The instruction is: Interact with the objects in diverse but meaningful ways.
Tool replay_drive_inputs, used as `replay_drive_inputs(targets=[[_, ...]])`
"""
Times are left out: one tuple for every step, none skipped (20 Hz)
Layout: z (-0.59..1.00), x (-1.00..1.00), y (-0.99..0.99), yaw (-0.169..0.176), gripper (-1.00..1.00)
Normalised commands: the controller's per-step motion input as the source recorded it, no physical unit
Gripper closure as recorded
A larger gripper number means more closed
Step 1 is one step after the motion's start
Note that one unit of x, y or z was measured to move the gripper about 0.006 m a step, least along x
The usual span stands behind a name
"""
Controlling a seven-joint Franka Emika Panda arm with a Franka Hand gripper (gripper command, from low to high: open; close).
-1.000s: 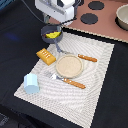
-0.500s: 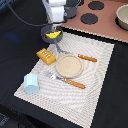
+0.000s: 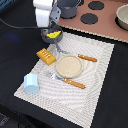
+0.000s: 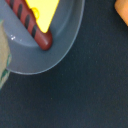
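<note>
In the exterior view my gripper (image 3: 50, 31) hangs just over the small dark grey pan (image 3: 46, 36) at the far edge of the mat. The fingers are wide open. A yellow cheese wedge (image 3: 54, 35) lies in the pan. The wrist view shows the pan's grey inside (image 4: 55, 47) up close, with the striped brown sausage (image 4: 35, 27) lying against the cheese wedge (image 4: 44, 12). An orange ridged block (image 3: 45, 56) sits on the mat nearer the camera than the pan. The light blue cup (image 3: 31, 83) stands at the mat's near corner on the exterior view's left.
A round tan plate (image 3: 69, 65) lies mid-mat between an orange-handled knife (image 3: 87, 58) and an orange-handled fork (image 3: 74, 83). Behind the striped placemat (image 3: 95, 95) is a brown stove top (image 3: 100, 22) with black burners, a grey pot (image 3: 70, 7) and a bowl (image 3: 122, 16).
The arm has come toward the exterior view's left over the pan. The toys on the mat have not moved.
</note>
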Motion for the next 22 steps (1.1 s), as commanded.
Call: replay_drive_inputs(targets=[[-0.31,-0.09,-0.35,-0.081,-1.00],[-0.35,-0.14,-0.23,-0.066,-1.00],[-0.36,-0.16,-0.13,-0.060,-1.00],[-0.37,-0.13,-0.05,-0.045,-1.00],[-0.39,-0.16,-0.01,-0.040,-1.00],[-0.41,-0.22,0.00,-0.043,-1.00],[-0.39,-0.26,0.00,-0.047,-1.00],[-0.33,-0.30,0.03,-0.052,-1.00],[-0.22,-0.29,0.12,-0.050,-1.00],[-0.15,-0.28,0.19,-0.064,-1.00],[-0.08,-0.24,0.18,-0.073,-1.00],[-0.01,-0.23,0.18,-0.087,-1.00],[0.00,-0.23,0.15,-0.106,-1.00],[0.00,-0.24,0.11,-0.117,-1.00],[0.00,-0.28,0.05,-0.118,-1.00],[0.00,-0.27,0.03,-0.110,-1.00],[0.04,-0.29,0.00,-0.097,-1.00],[0.06,-0.27,0.00,-0.107,-1.00],[0.10,-0.24,0.01,-0.112,-1.00],[0.16,-0.18,0.05,-0.122,-1.00],[0.16,-0.16,0.06,-0.133,-1.00],[0.09,-0.19,0.01,-0.128,-1.00]])
